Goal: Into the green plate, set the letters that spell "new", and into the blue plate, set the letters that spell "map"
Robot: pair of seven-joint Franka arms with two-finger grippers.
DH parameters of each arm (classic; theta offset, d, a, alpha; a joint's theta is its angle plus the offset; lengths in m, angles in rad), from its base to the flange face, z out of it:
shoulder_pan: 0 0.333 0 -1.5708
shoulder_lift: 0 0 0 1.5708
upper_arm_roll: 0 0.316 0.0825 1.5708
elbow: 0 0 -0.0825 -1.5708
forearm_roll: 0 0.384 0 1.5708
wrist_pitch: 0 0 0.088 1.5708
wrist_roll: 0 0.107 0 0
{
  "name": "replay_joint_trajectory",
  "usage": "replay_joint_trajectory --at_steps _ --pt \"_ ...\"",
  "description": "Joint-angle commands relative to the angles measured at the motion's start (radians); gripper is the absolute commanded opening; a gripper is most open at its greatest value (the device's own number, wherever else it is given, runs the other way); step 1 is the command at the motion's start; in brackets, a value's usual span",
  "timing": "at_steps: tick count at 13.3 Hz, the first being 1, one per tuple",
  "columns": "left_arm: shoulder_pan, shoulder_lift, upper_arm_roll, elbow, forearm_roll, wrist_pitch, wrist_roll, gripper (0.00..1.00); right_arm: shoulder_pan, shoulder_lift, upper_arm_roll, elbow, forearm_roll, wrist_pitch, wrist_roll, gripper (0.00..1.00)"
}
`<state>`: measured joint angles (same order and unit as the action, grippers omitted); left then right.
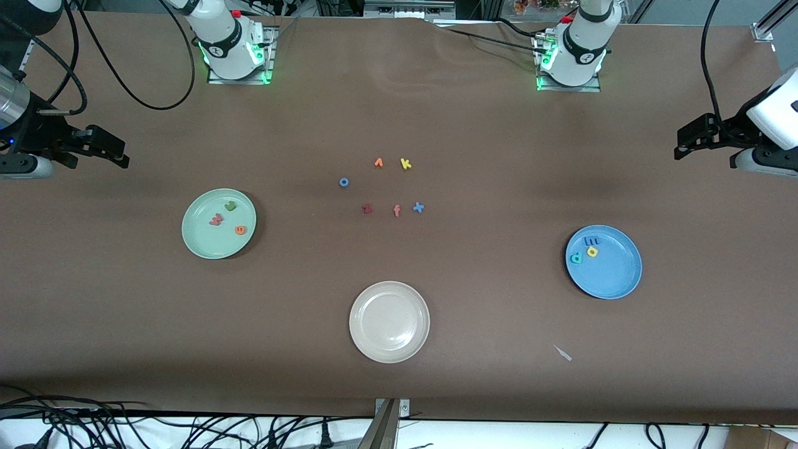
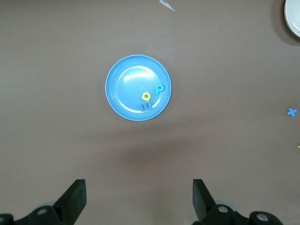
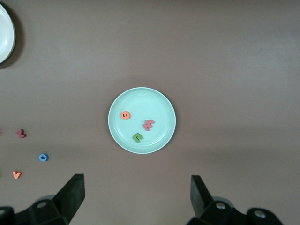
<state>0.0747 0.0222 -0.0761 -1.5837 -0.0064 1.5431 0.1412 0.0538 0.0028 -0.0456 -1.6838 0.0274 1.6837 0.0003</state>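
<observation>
Front view: n, e, w [image 1: 216, 219] lie in the green plate [image 1: 199, 240]; m, a, p [image 1: 592, 251] in the blue plate [image 1: 614, 277]. Both the left claw [image 2: 138, 199] and the right claw [image 3: 137, 199] hang wide, empty.

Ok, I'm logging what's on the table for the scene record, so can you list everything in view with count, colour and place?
green plate: one, mint, toward the right arm's end.
n, e, w: one each, green, orange, reddish-pink, in the green plate.
blue plate: one, bright blue, toward the left arm's end.
m, a, p: one each, blue, yellow, teal, in the blue plate.
beige-white plate: one, empty, nearest the front camera.
loose letters: six, mixed colours, mid-table.
left gripper: jaws open, above the table near the blue plate.
right gripper: jaws open, above the table near the green plate.
</observation>
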Motion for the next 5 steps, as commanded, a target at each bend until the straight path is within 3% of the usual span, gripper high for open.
replay_joint_trajectory --at_steps 1,5 --pt "0.002 -0.008 0.006 -0.001 -0.015 -0.015 0.029 1.0 0.0 -0.004 -0.002 0.003 0.002 0.004 0.004 1.0" --pt "0.005 -0.007 0.009 -0.001 -0.018 -0.011 0.029 1.0 -0.002 -0.001 -0.004 0.003 0.002 0.001 0.006 1.0"
